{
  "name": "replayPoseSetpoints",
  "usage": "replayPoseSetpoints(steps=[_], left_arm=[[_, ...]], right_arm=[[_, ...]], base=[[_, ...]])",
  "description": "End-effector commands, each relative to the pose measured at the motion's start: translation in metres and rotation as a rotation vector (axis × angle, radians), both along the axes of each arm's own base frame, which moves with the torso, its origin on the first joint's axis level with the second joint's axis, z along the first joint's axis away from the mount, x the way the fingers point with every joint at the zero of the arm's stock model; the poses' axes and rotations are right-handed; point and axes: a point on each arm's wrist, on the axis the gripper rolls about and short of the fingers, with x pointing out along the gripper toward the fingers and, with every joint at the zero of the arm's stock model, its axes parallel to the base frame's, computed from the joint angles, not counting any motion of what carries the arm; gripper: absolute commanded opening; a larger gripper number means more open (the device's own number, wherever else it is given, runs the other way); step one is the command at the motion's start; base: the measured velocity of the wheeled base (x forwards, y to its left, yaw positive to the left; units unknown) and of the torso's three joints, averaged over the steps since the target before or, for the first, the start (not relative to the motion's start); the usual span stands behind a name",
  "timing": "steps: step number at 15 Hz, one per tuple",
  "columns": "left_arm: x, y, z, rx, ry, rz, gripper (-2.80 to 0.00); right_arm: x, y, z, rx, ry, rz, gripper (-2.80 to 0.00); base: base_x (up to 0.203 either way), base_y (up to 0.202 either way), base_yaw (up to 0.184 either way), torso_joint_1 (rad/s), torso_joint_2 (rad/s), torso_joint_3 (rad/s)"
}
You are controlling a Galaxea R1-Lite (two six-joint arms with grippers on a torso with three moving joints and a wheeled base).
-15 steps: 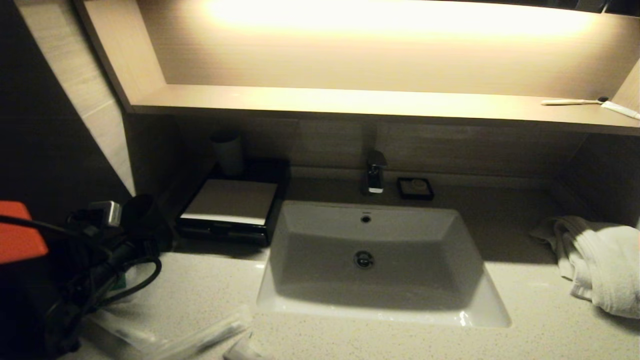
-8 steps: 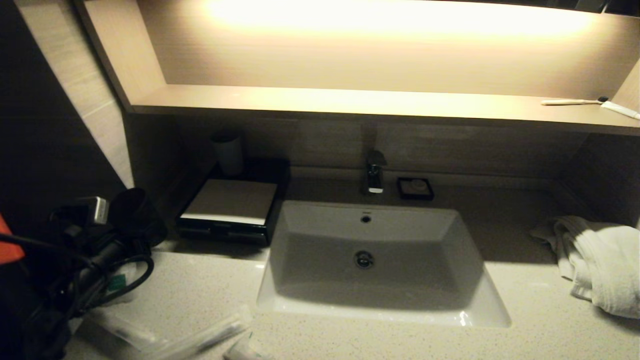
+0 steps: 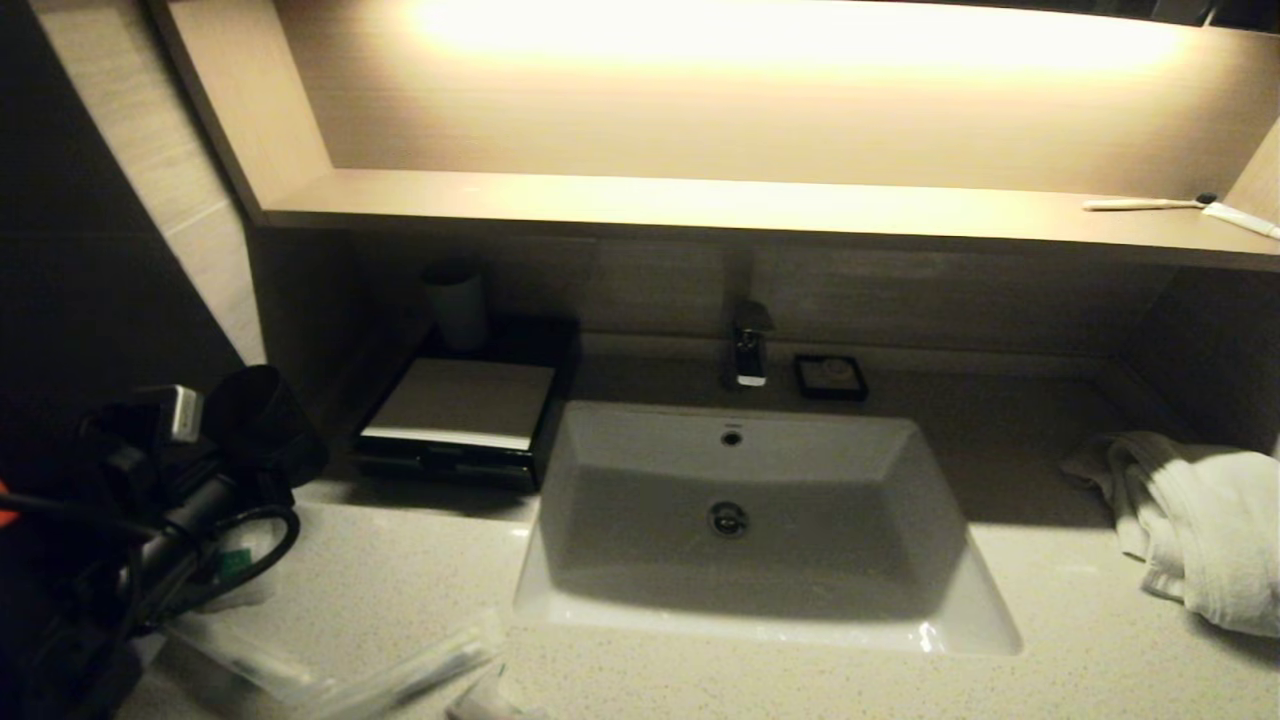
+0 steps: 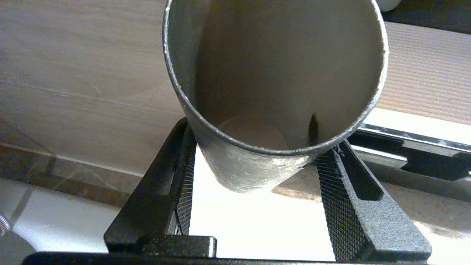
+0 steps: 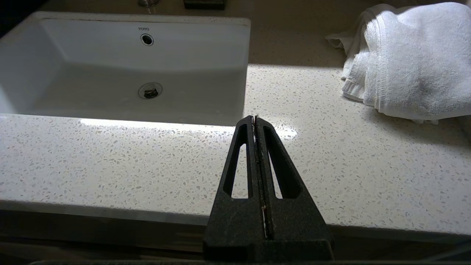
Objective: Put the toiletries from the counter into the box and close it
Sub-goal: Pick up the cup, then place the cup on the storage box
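My left gripper is shut on a dark empty cup and holds it above the counter's left end, in front of and left of the box. In the head view the cup shows tilted at the far left. The black box with a pale flat top stands left of the sink; its edge shows in the left wrist view. Clear wrapped packets and a small tube lie on the counter near its front edge. My right gripper is shut and empty over the counter's front edge.
A white sink fills the middle, with a faucet and a soap dish behind it. A white towel lies at the right. A pale cup stands behind the box. A toothbrush lies on the shelf.
My left arm has risen a little with the cup in it, and its orange part has almost left the view. The right arm has not moved.
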Motion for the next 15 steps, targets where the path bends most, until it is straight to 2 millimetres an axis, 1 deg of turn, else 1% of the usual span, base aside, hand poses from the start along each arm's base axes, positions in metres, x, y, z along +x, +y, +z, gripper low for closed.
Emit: replayPoseSetpoints(steps=[1, 4, 9, 10, 15], left_arm=[[-0.001, -0.001, 0.006, 0.003, -0.03, -0.004, -2.8], [0.0, -0.004, 0.009, 0.001, -0.041, -0.017, -2.8], [-0.002, -0.021, 0.017, -0.059, -0.074, -0.073, -2.8], [-0.004, -0.025, 0.021, -0.082, -0.089, -0.085, -2.8], [-0.001, -0.044, 0.029, -0.102, -0.121, -0.158, -2.8]], right_arm=[[0.0, 0.0, 0.0, 0.0, 0.0, 0.001, -2.8], [0.0, 0.0, 0.0, 0.0, 0.0, 0.001, -2.8], [0.0, 0.0, 0.0, 0.0, 0.0, 0.001, -2.8], [0.0, 0.0, 0.0, 0.0, 0.0, 0.001, -2.8], [0.0, 0.0, 0.0, 0.0, 0.0, -0.001, -2.8]], base=[[0.0, 0.0, 0.0, 0.0, 0.0, 0.0], [0.0, 0.0, 0.0, 0.0, 0.0, 0.0], [0.0, 0.0, 0.0, 0.0, 0.0, 0.0], [0.0, 0.0, 0.0, 0.0, 0.0, 0.0], [0.0, 0.0, 0.0, 0.0, 0.0, 0.0]])
